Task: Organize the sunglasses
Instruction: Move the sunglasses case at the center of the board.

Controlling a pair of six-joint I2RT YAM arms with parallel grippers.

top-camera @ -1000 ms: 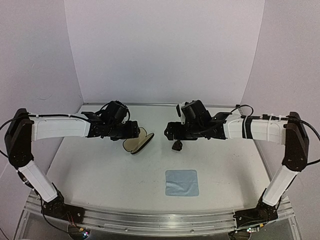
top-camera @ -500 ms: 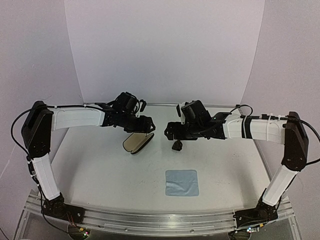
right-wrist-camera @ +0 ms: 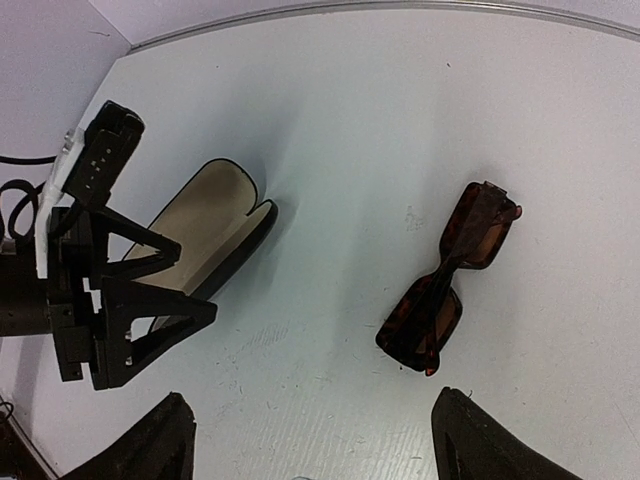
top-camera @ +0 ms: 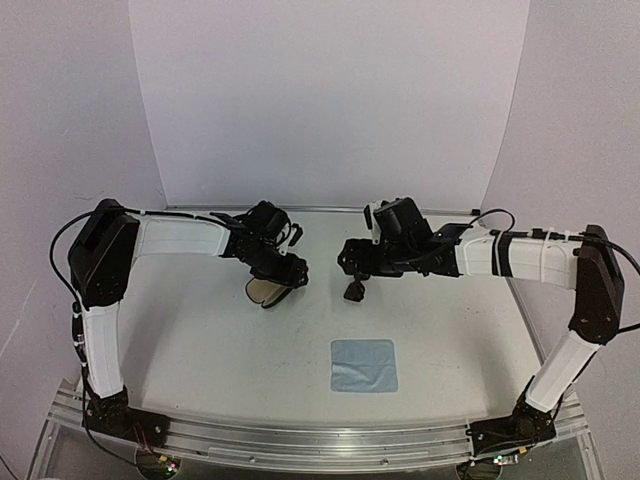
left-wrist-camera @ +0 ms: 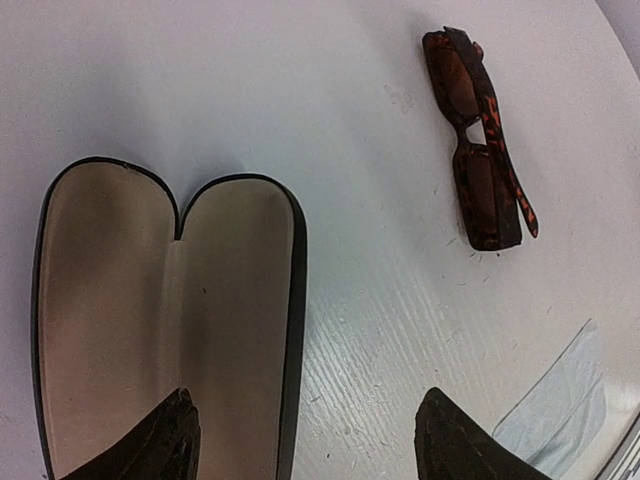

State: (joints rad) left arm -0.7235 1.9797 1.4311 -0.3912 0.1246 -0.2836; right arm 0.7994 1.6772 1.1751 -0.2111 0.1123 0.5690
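Your right gripper (right-wrist-camera: 310,440) has its fingers spread wide, clamped on nothing. The folded tortoiseshell sunglasses (right-wrist-camera: 445,285) lie on the white table (right-wrist-camera: 330,120), just ahead of the finger on the right side of that wrist view and not touched by it. Your left gripper (left-wrist-camera: 305,445) is spread apart too, and empty. One fingertip hangs over the tan lining of the open black glasses case (left-wrist-camera: 170,320), the other over bare table beside its rim. From those fingers the sunglasses sit well ahead, apart from the case. A corner of the light blue cloth (left-wrist-camera: 565,400) shows nearby.
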